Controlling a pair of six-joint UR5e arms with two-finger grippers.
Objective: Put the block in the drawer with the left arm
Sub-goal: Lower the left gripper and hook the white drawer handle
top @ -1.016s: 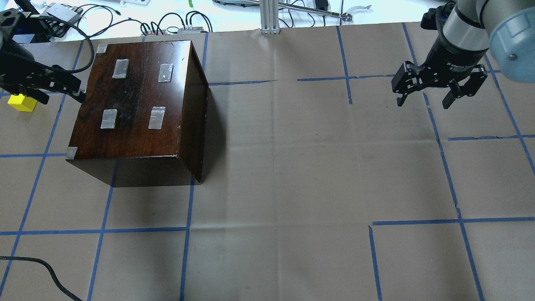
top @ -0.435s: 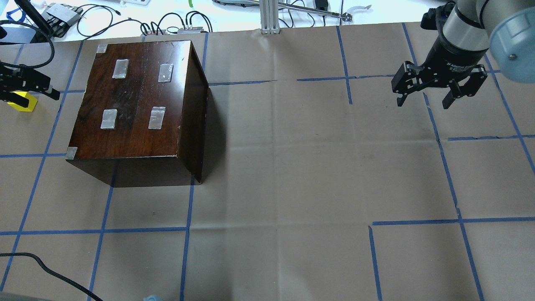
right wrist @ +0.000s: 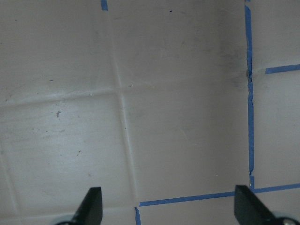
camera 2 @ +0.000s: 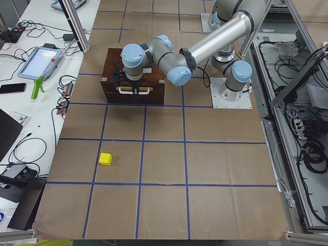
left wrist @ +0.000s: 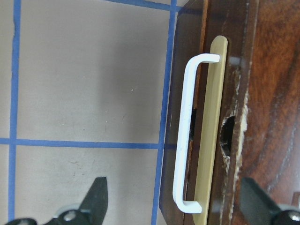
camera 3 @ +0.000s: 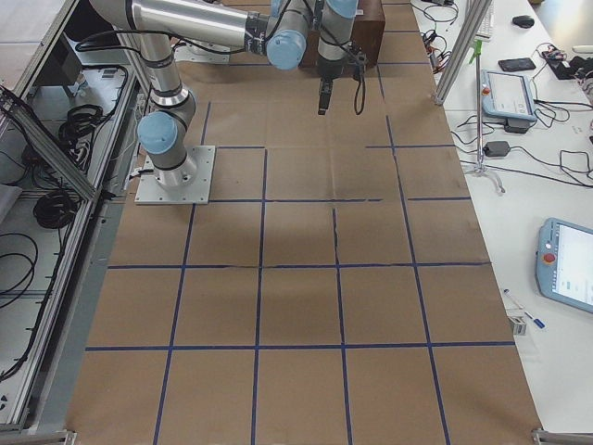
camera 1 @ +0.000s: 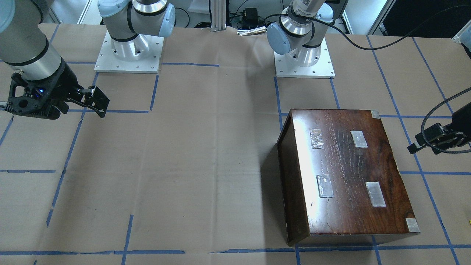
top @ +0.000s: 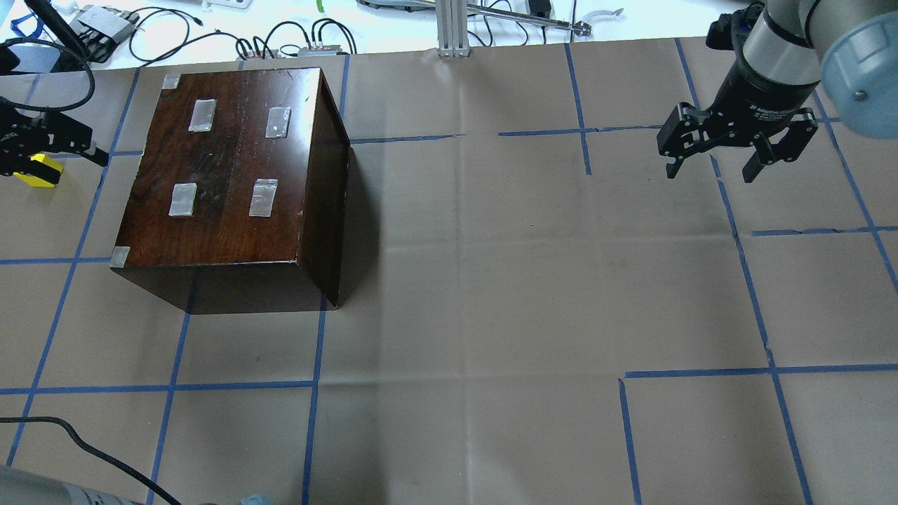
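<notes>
step in hand: the left arm looked to be going for the cabinet's handle, to get the drawer out. that comes first, before the block can go in.
left gripper (left wrist: pixel 176 198): it was right in front of the cabinet (top: pixel 224 175). its jaws were wide apart and held nothing. in the wrist view the white handle (left wrist: pixel 185 136) sat between the two fingers, and no finger touched it.
drawer: no view showed it open. the dark front with the white handle and the gold plate (left wrist: pixel 212 126) looked shut.
block (camera 2: pixel 105 159): the small yellow cube sat by itself on the brown paper (top: pixel 491 280), well apart from the cabinet's front. nothing held it.
right gripper (top: pixel 711 173): it hung over bare paper, far from the cabinet and the block. its jaws were apart and empty.
how far along: i think the task was near its start. the block was not picked up and the cabinet was not open.
next move: the left gripper should go in a bit closer, so one finger is on each side of the white bar. then it should squeeze and pull straight back, away from the cabinet.
care needed: the bar was thin, so the fingers must line up well or they could slip off. the pull should be slow, so the whole cabinet does not slide on the paper.
</notes>
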